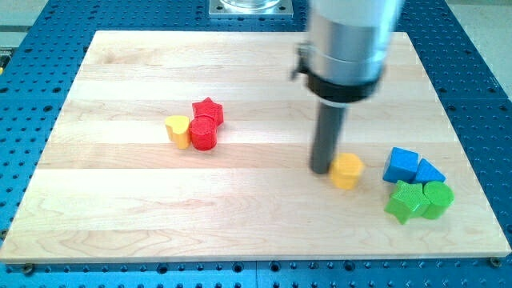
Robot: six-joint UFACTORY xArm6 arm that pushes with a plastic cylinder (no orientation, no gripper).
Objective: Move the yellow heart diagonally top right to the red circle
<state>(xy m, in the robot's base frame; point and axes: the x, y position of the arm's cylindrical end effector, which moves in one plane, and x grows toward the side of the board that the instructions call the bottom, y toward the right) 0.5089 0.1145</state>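
Surface (120, 224): pale wooden board, filling most of your view, blue perforated bench around it.

Arm (348, 44): comes down from the view's top, right of centre. Thick grey cylinder with a black collar, then the straight dark rod (326, 136), upright. This tool has no jaws to spread or press together; it holds nothing.

My tip (321, 170): down on the surface, touching or just beside the left edge of a yellow block (347, 170), shape unclear, maybe hexagonal.

Right cluster: two blue blocks (400, 165) (430, 172) side by side, two green blocks (406, 202) (438, 198) just below them, packed close.

Left cluster, well apart from my tip: red circle (203, 134), red star (209, 111) touching it at its upper right. Your yellow heart (178, 130) sits against the circle's left side.
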